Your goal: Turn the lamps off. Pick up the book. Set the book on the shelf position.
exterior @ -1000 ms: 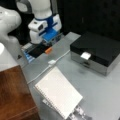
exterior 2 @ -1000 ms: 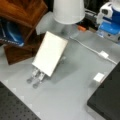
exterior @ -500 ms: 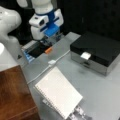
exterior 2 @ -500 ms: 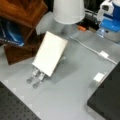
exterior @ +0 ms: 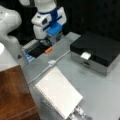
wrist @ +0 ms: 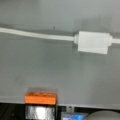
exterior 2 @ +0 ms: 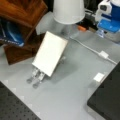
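Note:
The book (exterior: 58, 91) is a white spiral-bound notebook, propped tilted on a small metal stand in both front views (exterior 2: 50, 52). The gripper (exterior: 55, 37), white with a blue block, hangs at a front view's top, well away from the book and above the grey table's far edge near an orange block (exterior: 48, 50). It also shows at a front view's top right (exterior 2: 102, 32). The wrist view shows no fingers, only the inline switch (wrist: 93, 42) on a white cable and the orange block (wrist: 40, 97). The shelf position (exterior: 15, 95) is the reddish-brown wooden board (exterior 2: 22, 10).
A white lamp shade (exterior 2: 68, 11) stands behind the book. A metal box with a black top (exterior: 97, 50) sits at a front view's right. The white cable with its switch (exterior: 51, 62) crosses the table. A blue book (exterior 2: 11, 35) lies under the wooden board.
The gripper has shifted slightly up and to the right in a front view. The book and the other objects have not moved.

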